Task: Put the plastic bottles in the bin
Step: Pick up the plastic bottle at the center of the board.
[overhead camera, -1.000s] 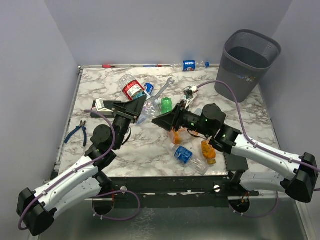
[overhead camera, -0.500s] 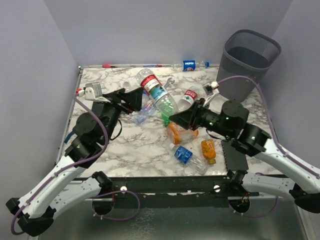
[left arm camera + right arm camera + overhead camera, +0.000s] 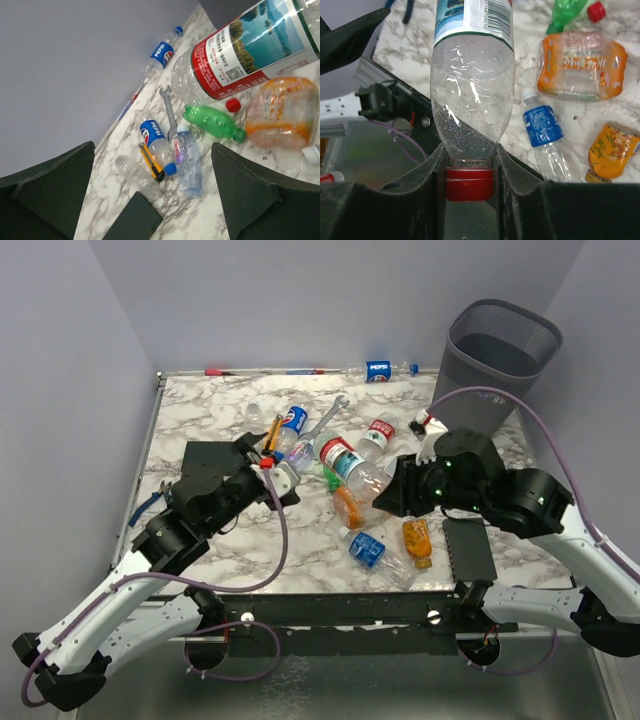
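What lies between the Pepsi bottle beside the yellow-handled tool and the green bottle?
The silver wrench lies between the Pepsi bottle and the green bottle, shown in the left wrist view.

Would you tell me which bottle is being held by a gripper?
The large clear red-capped bottle: the right gripper clamps its neck, while the left gripper stands open and empty.

- The right gripper has its jaws pressed on the neck of a clear bottle, just above its red cap.
- At 2 o'clock, a crushed orange bottle lies on the marbled surface.
- At 4 o'clock lie a blue-labelled bottle and a small orange bottle.
- At 1 o'clock lies a green bottle.
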Controlling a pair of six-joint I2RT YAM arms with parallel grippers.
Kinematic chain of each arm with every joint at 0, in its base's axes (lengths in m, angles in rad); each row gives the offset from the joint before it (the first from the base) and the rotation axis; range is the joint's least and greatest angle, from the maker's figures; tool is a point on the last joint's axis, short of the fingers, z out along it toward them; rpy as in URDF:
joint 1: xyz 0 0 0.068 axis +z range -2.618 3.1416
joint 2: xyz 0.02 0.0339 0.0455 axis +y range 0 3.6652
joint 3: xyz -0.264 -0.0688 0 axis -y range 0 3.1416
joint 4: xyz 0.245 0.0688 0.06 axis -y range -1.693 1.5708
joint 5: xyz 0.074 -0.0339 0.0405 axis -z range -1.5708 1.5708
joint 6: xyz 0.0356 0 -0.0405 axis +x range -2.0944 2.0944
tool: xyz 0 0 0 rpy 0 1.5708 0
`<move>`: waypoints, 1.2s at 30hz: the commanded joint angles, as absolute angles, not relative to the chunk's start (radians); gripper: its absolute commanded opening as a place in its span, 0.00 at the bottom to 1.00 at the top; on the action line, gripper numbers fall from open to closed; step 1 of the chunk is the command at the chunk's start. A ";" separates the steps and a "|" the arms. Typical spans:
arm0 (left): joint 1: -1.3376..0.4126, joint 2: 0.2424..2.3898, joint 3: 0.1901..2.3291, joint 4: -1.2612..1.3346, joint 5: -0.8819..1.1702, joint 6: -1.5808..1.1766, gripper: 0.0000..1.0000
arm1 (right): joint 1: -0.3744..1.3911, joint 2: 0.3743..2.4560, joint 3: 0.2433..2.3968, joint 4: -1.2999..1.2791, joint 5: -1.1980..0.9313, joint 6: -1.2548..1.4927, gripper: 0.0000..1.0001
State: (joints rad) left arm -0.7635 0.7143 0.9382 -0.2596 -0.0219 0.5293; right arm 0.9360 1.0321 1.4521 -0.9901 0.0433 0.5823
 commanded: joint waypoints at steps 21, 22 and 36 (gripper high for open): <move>-1.104 0.869 0.875 -0.418 -0.242 1.003 0.98 | 0.938 1.270 1.549 -0.961 -0.204 0.463 0.00; -1.105 0.878 0.873 -0.416 -0.242 1.008 0.97 | 0.937 1.273 1.557 -0.967 -0.210 0.460 0.00; -1.105 0.902 0.845 -0.312 -0.276 0.988 0.80 | 0.937 1.255 1.596 -0.969 -0.299 0.459 0.00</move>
State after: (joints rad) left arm -1.1000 0.9131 0.8761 -0.3511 -0.2626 0.9859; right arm 0.9340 1.2827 1.5631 -1.0229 -0.1936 0.4747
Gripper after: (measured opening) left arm 0.762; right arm 0.352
